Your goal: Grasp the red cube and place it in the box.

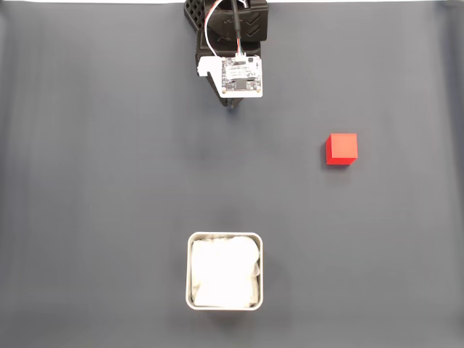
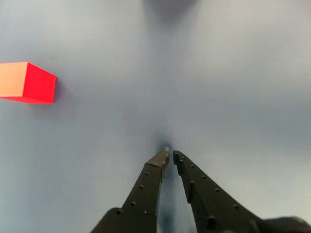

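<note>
Reaching is the step I judge myself to be in: nothing is grasped and the red cube [image 1: 341,148] sits free on the tabletop [image 1: 109,181].

From the fixed view, which looks straight down, the arm hangs at the top centre, a small white circuit board [image 1: 241,75] with red and white wires on its black housing hiding the fingers below. The cube lies to the right of the arm and somewhat lower in the picture, well apart from it. The box [image 1: 225,270] sits at the bottom centre, well apart from both. I read it as a thin pale metal tray, square with rounded corners, its white lining crumpled like paper. The tabletop is a smooth, matte dark grey sheet.

From the wrist view, the gripper [image 2: 171,156] comes in from the bottom edge, its two black, hard plastic fingers dotted with small holes. The tips stand almost together with only a sliver between them, and they hold nothing. The cube [image 2: 28,82] lies at the far left, sharp-edged and plain-faced, its top washed orange by the light.

My next move, I think, calls for swinging towards that cube, spreading the fingers wider than it, and squaring them to its flat faces before descending.
</note>
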Action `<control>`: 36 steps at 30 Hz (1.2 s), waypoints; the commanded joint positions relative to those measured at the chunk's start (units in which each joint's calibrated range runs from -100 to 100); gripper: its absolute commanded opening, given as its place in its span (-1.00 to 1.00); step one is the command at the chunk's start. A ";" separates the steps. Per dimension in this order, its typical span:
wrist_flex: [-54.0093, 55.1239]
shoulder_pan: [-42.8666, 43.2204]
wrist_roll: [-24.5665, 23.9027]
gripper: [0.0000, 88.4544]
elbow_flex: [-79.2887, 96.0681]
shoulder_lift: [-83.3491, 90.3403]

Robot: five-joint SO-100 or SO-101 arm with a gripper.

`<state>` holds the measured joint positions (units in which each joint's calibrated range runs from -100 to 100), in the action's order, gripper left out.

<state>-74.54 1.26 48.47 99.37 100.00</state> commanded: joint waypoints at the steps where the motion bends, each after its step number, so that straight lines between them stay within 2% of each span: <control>1: -1.28 0.16 0.34 -1.00 0.45 -0.09; 36: -1.36 0.44 0.93 -1.00 0.45 -0.09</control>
<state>-74.62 1.26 49.01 99.37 100.00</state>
